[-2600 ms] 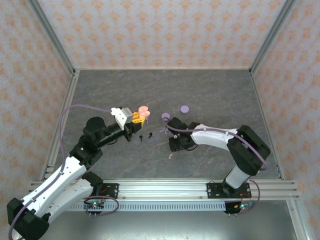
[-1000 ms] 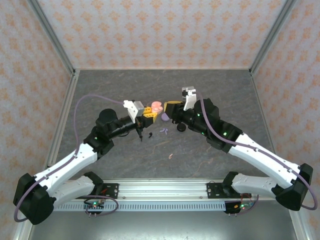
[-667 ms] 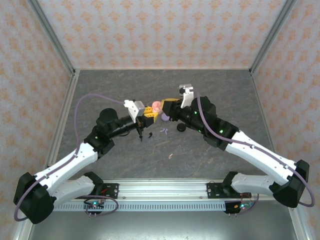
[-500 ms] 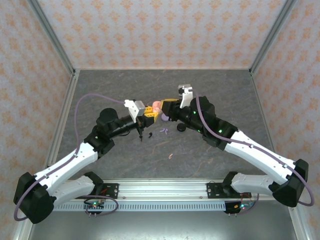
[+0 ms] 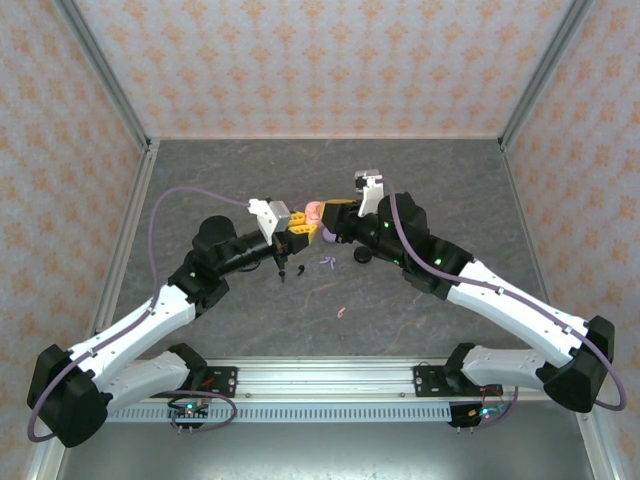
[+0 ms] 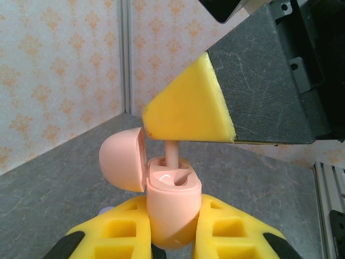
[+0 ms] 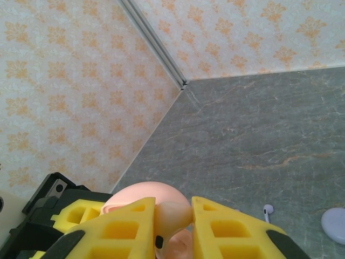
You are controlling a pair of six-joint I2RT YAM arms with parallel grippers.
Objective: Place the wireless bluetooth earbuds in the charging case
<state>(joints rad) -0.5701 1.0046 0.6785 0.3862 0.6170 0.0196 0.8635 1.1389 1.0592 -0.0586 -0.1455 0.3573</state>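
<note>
Two robot arms meet above the middle of a grey stone-patterned counter (image 5: 430, 180), seen from the overhead camera just above the centre of the frame. The left claw (image 5: 297, 232) is clamped on the base of a pink charging case (image 5: 313, 210); from its wrist camera the case (image 6: 172, 202) stands low in the centre of the frame between the yellow fingers (image 6: 118, 234), its domed lid (image 6: 125, 159) swung open to the left. The right claw (image 5: 335, 215) is closed on a pink earbud, which its own wrist camera shows pinched between the yellow fingers (image 7: 232, 232) at the bottom of the frame (image 7: 172, 216), with the pink case just beneath. From the left wrist, the earbud's stem (image 6: 171, 151) drops from the tip of the right claw's yellow finger (image 6: 188, 108) into a well in the open case. Below the claws in the overhead frame, black earbuds (image 5: 299, 268) and lilac earbuds (image 5: 327, 263) lie loose on the counter, with another pink earbud (image 5: 342, 311) lower down, nearer the arm bases. A pale earbud (image 7: 267, 210) and the edge of a lilac round case (image 7: 335, 224) sit at the lower right of the right wrist frame.
</note>
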